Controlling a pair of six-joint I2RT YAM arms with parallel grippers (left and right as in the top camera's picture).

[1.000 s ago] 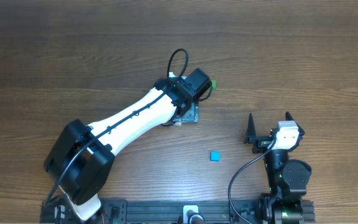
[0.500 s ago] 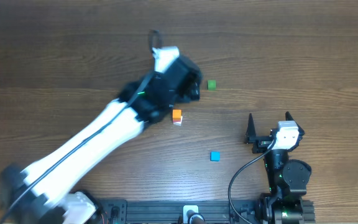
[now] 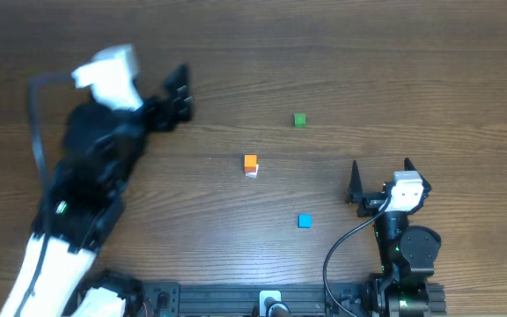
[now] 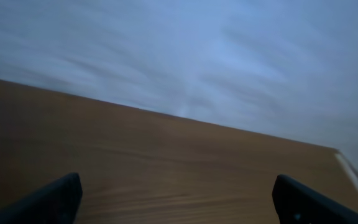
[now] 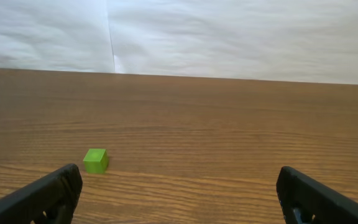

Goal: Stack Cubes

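Observation:
An orange cube (image 3: 251,161) sits stacked on a white cube (image 3: 252,173) in the middle of the table. A green cube (image 3: 299,120) lies farther back and to the right, and shows again as the green cube (image 5: 96,160) in the right wrist view. A blue cube (image 3: 304,221) lies nearer the front. My left gripper (image 3: 178,92) is far off to the left of the stack, open and holding nothing. My right gripper (image 3: 380,170) rests open at the right, to the right of the blue cube, with nothing between its fingers.
The wooden table (image 3: 394,79) is bare apart from the cubes. A pale wall or sheet (image 5: 229,37) stands beyond its far edge. The arm bases and a black rail (image 3: 271,299) run along the front edge.
My left arm has swung away to the left from the middle, leaving the orange cube on the white one. The right arm has not moved.

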